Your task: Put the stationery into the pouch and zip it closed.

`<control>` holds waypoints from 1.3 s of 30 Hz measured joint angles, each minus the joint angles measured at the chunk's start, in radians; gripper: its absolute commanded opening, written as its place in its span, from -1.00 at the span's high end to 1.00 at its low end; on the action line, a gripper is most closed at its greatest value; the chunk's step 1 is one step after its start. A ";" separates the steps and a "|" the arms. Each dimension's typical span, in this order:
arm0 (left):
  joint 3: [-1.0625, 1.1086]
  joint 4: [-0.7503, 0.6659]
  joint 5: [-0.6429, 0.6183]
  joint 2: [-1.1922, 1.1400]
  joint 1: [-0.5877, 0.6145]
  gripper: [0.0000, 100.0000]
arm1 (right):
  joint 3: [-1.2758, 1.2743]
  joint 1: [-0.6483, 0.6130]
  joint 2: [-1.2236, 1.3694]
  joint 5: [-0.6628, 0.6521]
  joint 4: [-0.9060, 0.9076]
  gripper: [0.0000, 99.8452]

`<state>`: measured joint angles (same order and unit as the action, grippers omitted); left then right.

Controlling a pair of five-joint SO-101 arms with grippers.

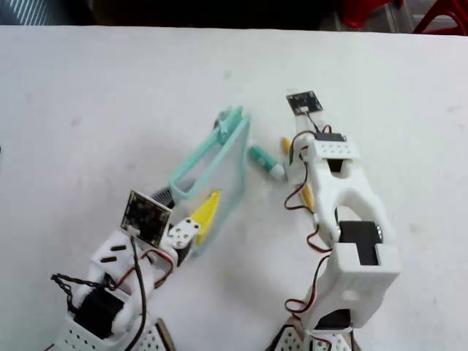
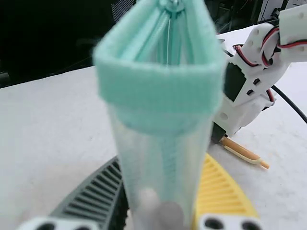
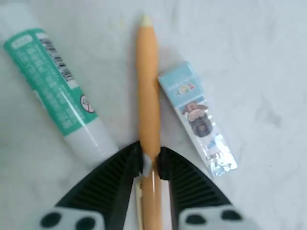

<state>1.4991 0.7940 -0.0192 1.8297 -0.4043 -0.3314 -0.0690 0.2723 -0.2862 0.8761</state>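
High view: pouch (image 1: 212, 170) stands on edge mid-bench (image 1: 88, 110), mouth open, pinched at its 7 o'clock end by the left fingers (image 1: 207, 208); glue (image 1: 265, 161) lies at its 3 o'clock, by the right arm (image 1: 344, 197). Left wrist view: left fingers (image 2: 220, 187) clamp the pouch (image 2: 160, 96). Right wrist view: right fingers (image 3: 125, 165) grip a pen (image 3: 148, 86) lying on the bench; glue (image 3: 53, 81) and eraser (image 3: 196, 115) flank it. Likely step: picking the pen; next it needs lifting and steering into the open mouth.

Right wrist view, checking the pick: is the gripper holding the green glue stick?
No, the right gripper is shut on the orange pen, while the glue stick lies beside it, ungripped.
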 measured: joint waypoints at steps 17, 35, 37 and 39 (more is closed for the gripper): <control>0.011 -0.002 0.000 0.002 0.000 0.65 | -0.486 0.037 -0.399 0.017 -0.370 0.97; 0.011 -0.002 0.000 0.002 0.000 0.65 | -1.037 0.089 -1.088 0.114 -0.664 0.97; 0.011 -0.002 0.000 0.002 0.000 0.65 | -1.063 0.103 -1.142 0.135 -0.664 0.97; 0.011 -0.002 0.000 0.002 0.000 0.65 | -1.094 0.097 -1.204 0.141 -0.664 0.97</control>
<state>1.5098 0.7925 -0.0192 1.8313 -0.4043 -1.4254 0.0276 -0.9321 -0.1450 0.2117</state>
